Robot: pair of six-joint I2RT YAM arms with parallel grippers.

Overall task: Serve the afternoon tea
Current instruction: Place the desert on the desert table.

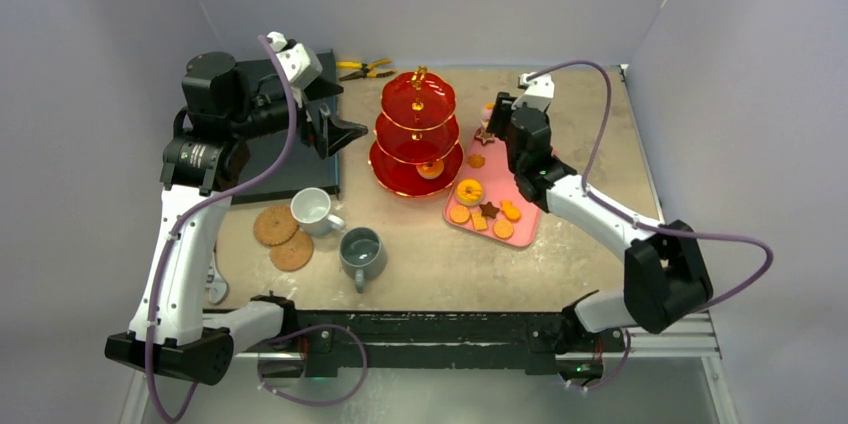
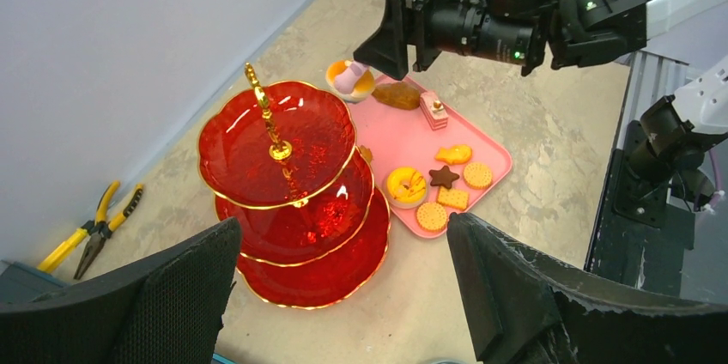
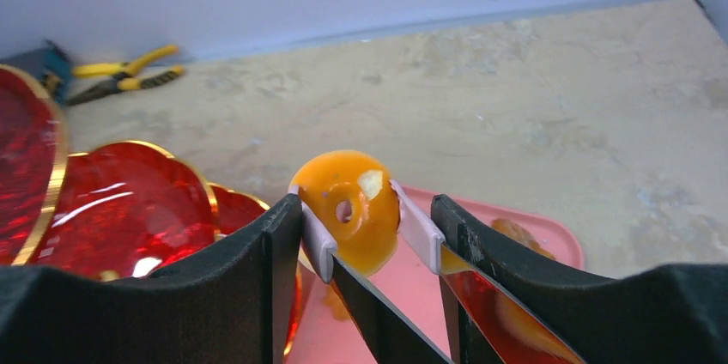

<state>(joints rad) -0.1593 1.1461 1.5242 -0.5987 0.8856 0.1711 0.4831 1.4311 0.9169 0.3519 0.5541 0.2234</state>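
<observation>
Left arm (image 1: 176,254) raised, left fingers (image 2: 154,304) spread wide; right arm (image 1: 592,210) outstretched, right fingers (image 3: 249,274) pinched inward.

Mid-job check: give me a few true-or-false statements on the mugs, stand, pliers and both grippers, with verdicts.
1. Both mugs sit on the coasters. False: the white mug and grey mug stand on the table, beside them.
2. The left gripper is open and empty. True.
3. The top tier of the stand holds a pastry. False: it is bare; the one pastry visible on the stand lies on the bottom tier.
4. The right gripper is closed on a round orange pastry. True.
5. The pliers lie at the table's far edge. True.
</observation>
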